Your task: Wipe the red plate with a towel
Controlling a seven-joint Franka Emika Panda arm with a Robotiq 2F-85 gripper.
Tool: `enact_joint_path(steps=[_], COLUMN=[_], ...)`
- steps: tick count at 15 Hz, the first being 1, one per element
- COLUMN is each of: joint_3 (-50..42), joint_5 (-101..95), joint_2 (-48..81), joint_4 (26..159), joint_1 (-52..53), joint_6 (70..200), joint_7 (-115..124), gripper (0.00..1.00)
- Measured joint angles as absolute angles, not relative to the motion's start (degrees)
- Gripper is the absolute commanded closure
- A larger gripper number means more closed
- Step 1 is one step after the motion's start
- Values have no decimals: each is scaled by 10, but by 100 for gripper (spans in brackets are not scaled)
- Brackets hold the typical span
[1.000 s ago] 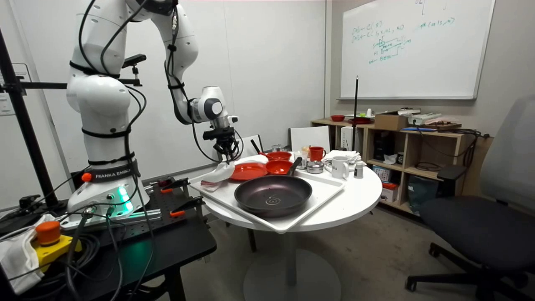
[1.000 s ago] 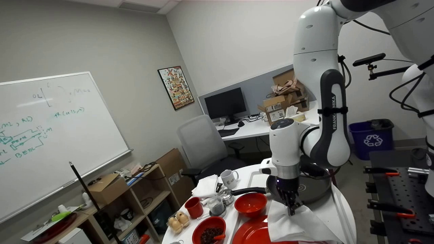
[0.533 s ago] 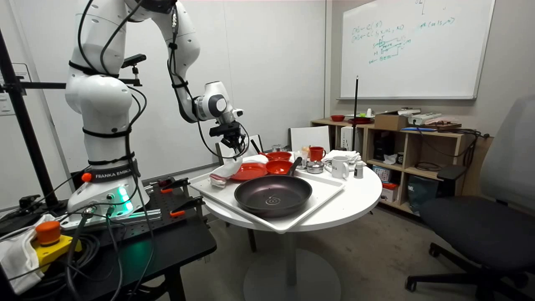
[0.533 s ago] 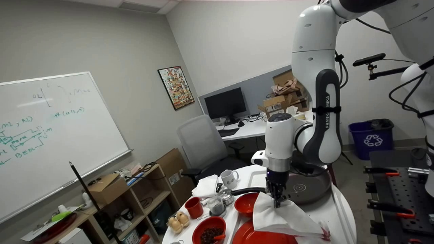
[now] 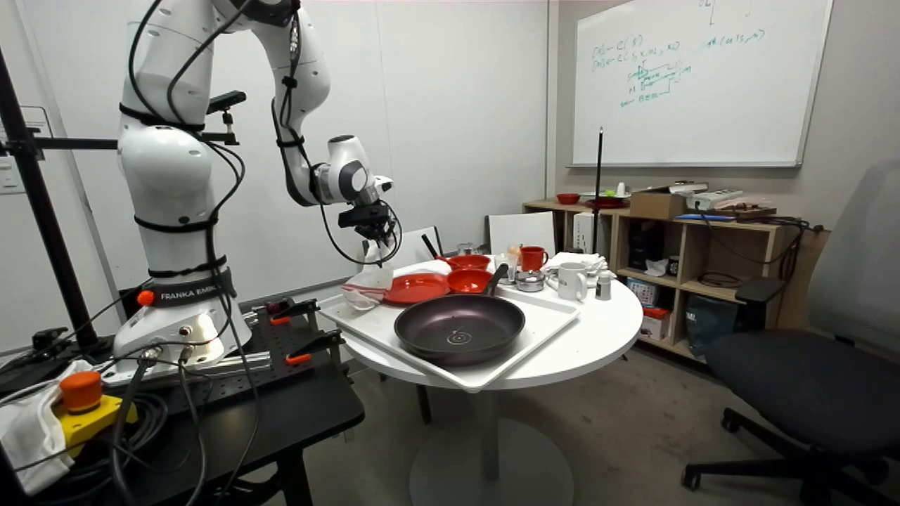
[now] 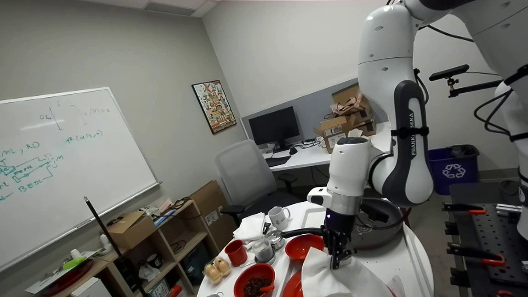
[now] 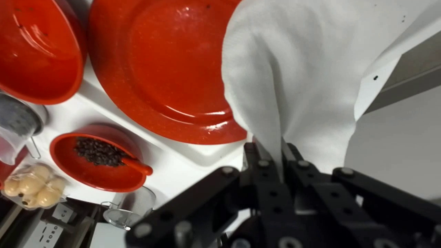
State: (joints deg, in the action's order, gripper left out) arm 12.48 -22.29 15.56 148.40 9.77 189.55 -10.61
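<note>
White arm [image 5: 313, 77], tool [image 7: 273, 150] downward around towel [image 7: 306, 69]

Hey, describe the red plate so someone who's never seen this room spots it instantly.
On the round white table, find the white tray holding a dark frying pan. The red plate lies there too, beside a red bowl, but is wider and far shallower.

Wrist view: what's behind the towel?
Part of the red plate runs behind the towel. That covered part, and anything else there, can't be seen.

Plate [image 5: 418, 289] + pan [image 5: 458, 329] on tray [image 5: 543, 320], on tbl [image 5: 605, 330]
</note>
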Motion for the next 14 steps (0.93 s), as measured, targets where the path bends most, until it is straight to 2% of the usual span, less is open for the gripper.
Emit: enact_joint_path(steps=[9,14], joint_3=[251,282], joint_5=[-222,-195], joint_2=[115,105], joint_4=[1490,1439], joint_1=[2,-30], joint_6=[1917,1827], joint_7=[-56,3], gripper=[93,93])
